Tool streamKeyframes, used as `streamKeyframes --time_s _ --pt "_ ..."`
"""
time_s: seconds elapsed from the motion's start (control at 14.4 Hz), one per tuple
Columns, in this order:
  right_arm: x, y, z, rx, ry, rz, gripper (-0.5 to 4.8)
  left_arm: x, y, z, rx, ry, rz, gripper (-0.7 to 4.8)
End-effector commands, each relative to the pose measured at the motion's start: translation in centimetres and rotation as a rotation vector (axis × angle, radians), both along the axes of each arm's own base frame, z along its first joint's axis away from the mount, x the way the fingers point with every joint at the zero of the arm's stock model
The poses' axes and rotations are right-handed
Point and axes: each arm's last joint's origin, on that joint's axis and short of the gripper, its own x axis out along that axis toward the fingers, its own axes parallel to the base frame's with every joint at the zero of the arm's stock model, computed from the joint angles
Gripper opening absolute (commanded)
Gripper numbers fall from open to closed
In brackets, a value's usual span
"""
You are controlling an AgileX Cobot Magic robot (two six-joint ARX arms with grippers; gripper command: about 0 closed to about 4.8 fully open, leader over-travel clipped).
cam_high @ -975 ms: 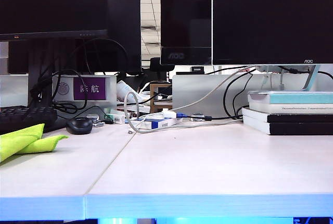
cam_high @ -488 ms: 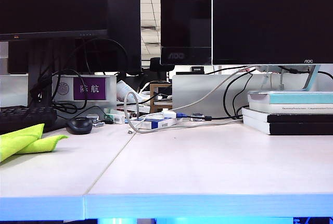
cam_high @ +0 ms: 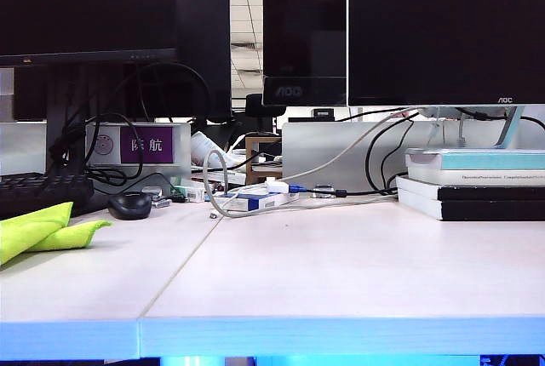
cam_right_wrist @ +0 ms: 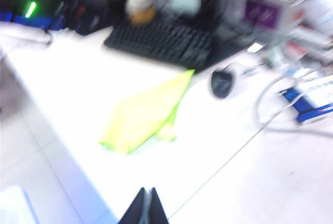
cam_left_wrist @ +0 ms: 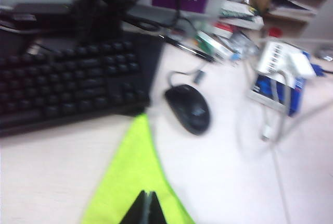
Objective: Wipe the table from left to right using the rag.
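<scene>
Exterior view first: we see the table (cam_high: 341,272), pale and faintly grained, with a thin seam line running from its front edge toward the back. The rag (cam_high: 38,228), neon yellow-green, lies crumpled at the far left of the table. Just behind it sit a black keyboard (cam_high: 43,191) and, a little to its right, a black mouse (cam_high: 130,205). Dark monitors (cam_high: 443,30) line the back, a tangle of cables (cam_high: 230,187) runs mid-table, and stacked books (cam_high: 473,183) rest at the right. Neither arm shows in this view.

Left wrist view: we look down on our left gripper (cam_left_wrist: 145,209), its dark fingertips pressed together with nothing between them, poised over a pointed corner of the rag (cam_left_wrist: 132,182). The keyboard (cam_left_wrist: 67,81) lies just beyond that corner and the mouse (cam_left_wrist: 188,108) sits near it, apart from the cloth. A blue-and-white box (cam_left_wrist: 276,78) lies further off.

Right wrist view: the picture is blurred. Our right gripper (cam_right_wrist: 145,208) is likewise clenched and empty, above bare table (cam_right_wrist: 234,182) well apart from the rag (cam_right_wrist: 143,114), which lies near the table's edge with the keyboard (cam_right_wrist: 161,41) and mouse (cam_right_wrist: 221,82) beyond.
</scene>
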Motion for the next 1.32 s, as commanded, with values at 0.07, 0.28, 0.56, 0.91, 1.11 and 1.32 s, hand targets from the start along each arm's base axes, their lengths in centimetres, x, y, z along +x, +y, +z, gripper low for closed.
streamKeyframes --time_s 0.07,0.28,0.56,0.91,1.11,1.32 --pt "-0.5 1.3 -0.5 -0.032 0.014 0.046 -0.05 0.1 -0.3 -0.2 -0.014 0.025 -0.082 -0.04" --pt "-0.7 1.2 -0.1 -0.024 0.009 0.051 -0.05 0.4 -0.6 -0.4 -0.082 0.038 -0.207 -0.04" --pt "-0.8 1.1 0.3 -0.012 0.006 0.063 -0.05 1.7 -0.3 -2.4 -0.056 0.201 -0.065 -0.04" --pt "-0.9 1.1 0.3 -0.01 0.016 0.094 -0.05 4.7 -1.0 -5.9 -0.018 0.353 -0.085 0.51" --pt "-0.9 1.2 0.2 -0.014 0.018 0.094 -0.05 6.6 -1.9 -8.9 0.105 0.459 -0.107 2.55" --pt "-0.8 1.2 0.1 -0.017 0.021 0.094 -0.05 7.6 -2.0 -11.1 0.14 0.552 -0.115 2.55"
